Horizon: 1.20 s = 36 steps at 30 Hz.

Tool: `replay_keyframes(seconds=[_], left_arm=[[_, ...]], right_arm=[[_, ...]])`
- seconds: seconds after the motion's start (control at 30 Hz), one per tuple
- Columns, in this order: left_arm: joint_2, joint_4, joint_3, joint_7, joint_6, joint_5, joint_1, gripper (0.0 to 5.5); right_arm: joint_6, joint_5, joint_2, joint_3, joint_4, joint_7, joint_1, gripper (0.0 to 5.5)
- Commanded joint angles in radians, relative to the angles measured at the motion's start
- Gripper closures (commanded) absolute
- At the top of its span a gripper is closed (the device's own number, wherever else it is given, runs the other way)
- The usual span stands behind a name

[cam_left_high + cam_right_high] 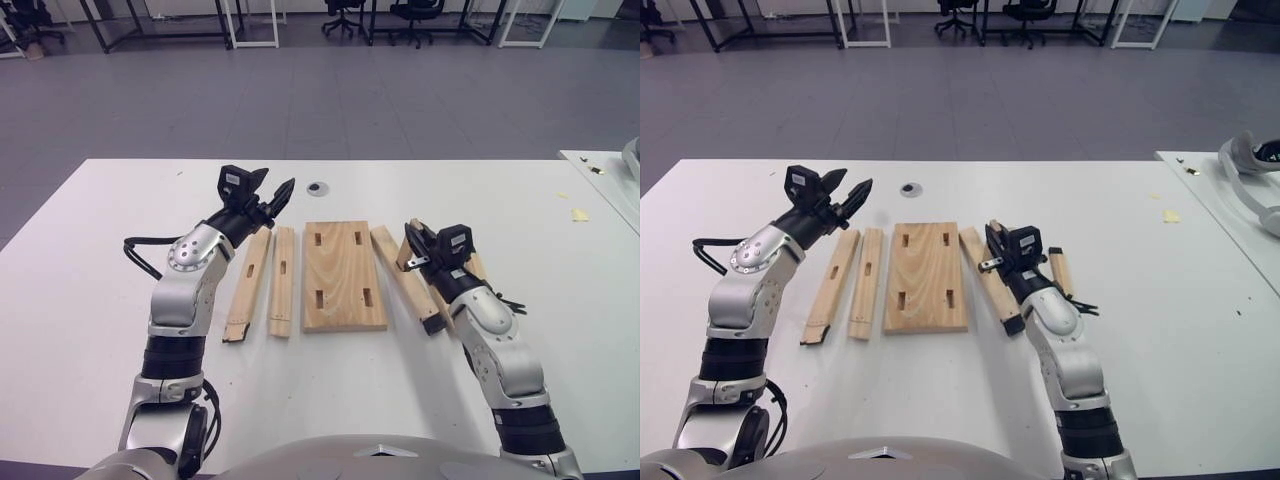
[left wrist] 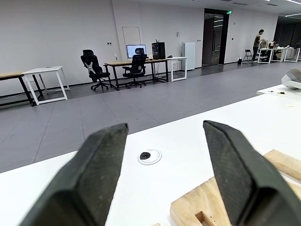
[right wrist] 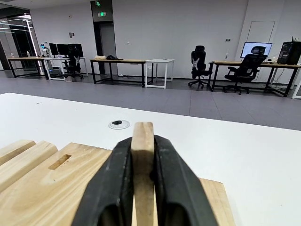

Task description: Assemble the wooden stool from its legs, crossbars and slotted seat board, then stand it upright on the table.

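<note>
The slotted seat board [image 1: 345,275] lies flat in the middle of the surface [image 1: 120,230], long axis running 12 to 6, four slots facing up. At its 9 o'clock two slotted bars [image 1: 283,280] lie side by side, parallel to it. At its 3 o'clock a leg [image 1: 405,280] lies angled 11 to 5. The left fingers [image 2: 99,174] are spread wide, gripping nothing, above the bars' far ends. The right fingers [image 3: 117,188] are clamped on a thin crossbar [image 3: 143,141] over the leg's far end
</note>
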Motion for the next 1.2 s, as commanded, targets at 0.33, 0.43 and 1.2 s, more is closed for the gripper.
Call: replay_keyframes(seconds=[0.33, 0.43, 1.2], left_arm=[[0.003, -0.003, -0.005, 0.016, 0.009, 0.01, -0.002, 2.56], [0.002, -0.002, -0.006, 0.016, 0.007, 0.011, -0.003, 2.56], [-0.009, -0.004, -0.004, 0.035, -0.006, 0.016, 0.0, 2.56]], right_arm=[[0.058, -0.065, -0.045, 0.041, 0.309, 0.037, 0.21, 5.08], [0.005, -0.049, -0.034, 0.02, 0.292, 0.045, 0.192, 5.08], [0.123, 0.032, -0.062, -0.061, 0.043, 0.085, 0.113, 2.78]])
